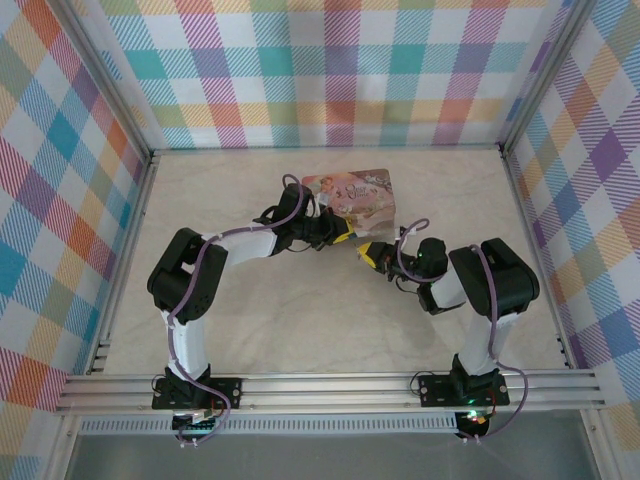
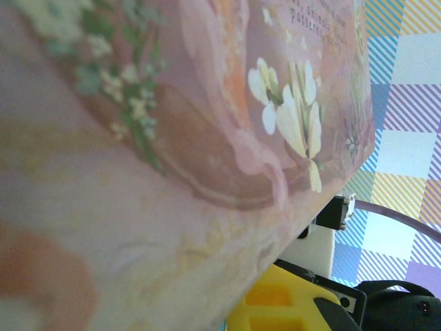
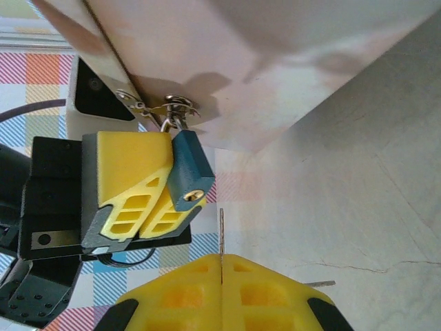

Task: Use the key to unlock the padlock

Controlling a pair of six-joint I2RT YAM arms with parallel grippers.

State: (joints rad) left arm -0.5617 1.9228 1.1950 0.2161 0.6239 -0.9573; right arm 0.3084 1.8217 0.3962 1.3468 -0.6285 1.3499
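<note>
A dark teal padlock (image 3: 186,169) hangs from the metal hasp (image 3: 169,110) of a pink flowered box (image 1: 355,195). Its brass keyhole (image 3: 195,197) faces my right wrist camera. My left gripper (image 1: 335,232) is shut on the padlock, with its yellow fingers (image 3: 131,183) against the lock's left side. My right gripper (image 3: 222,265) is shut on the key (image 3: 222,231). The key's thin blade stands straight up, and its tip is just below and to the right of the keyhole without touching it. In the left wrist view the box (image 2: 172,138) is pressed close.
The two grippers meet at the box's front corner (image 1: 360,245), in the middle of the pale table (image 1: 300,320). Checked walls (image 1: 330,70) close in the back and both sides. A thin metal piece (image 3: 320,283) juts right from my right fingers.
</note>
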